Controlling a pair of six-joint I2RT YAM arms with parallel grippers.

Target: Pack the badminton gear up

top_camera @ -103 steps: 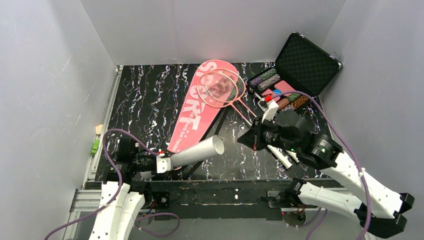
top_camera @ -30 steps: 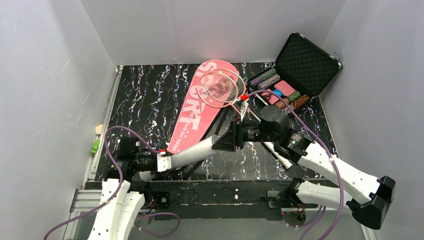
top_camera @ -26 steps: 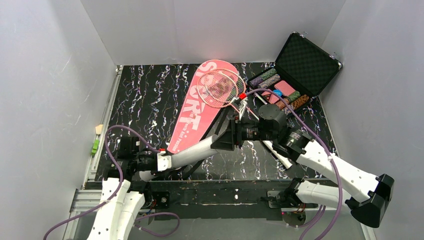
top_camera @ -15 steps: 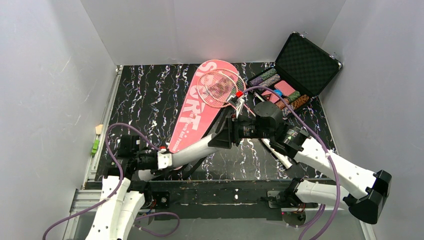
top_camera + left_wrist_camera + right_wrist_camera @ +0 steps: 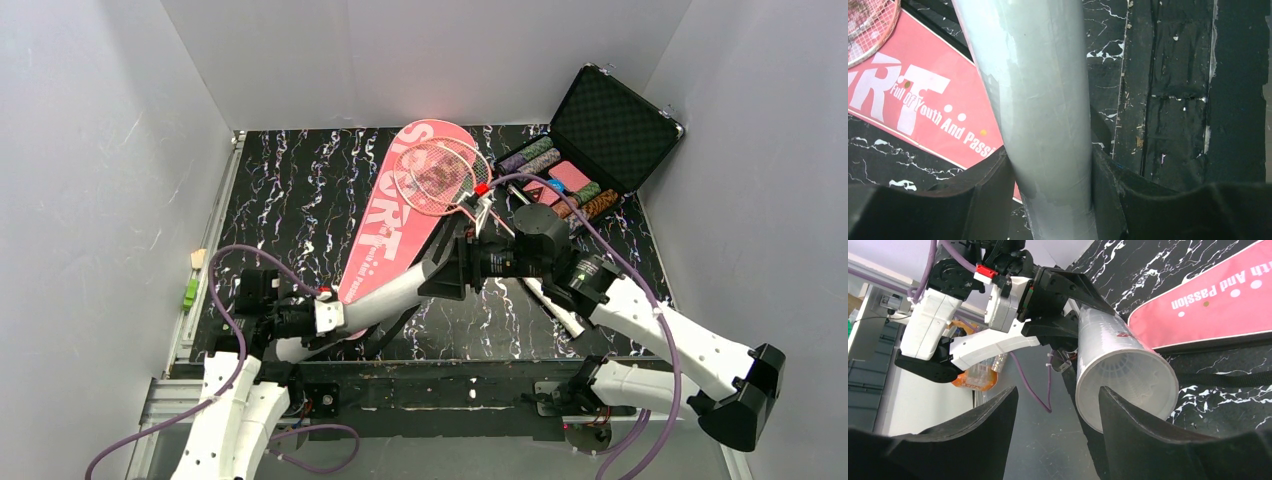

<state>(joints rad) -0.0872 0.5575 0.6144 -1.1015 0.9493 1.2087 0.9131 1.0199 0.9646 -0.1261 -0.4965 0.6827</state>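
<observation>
The left gripper (image 5: 1048, 167) is clamped around the middle of the long white-grey tube (image 5: 392, 293), with its fingers (image 5: 985, 197) pressed against both sides. The tube points toward 2 o'clock, its mouth a little nearer 12 than three seconds back. The right gripper (image 5: 1057, 400), which was then well apart at 3 o'clock of the mouth, now sits right at it, jaws spread wide and empty. A white shuttlecock (image 5: 1122, 374) shows inside the tube. The pink bag (image 5: 395, 205) and the rackets (image 5: 440, 175) lie unmoved toward 12 o'clock.
</observation>
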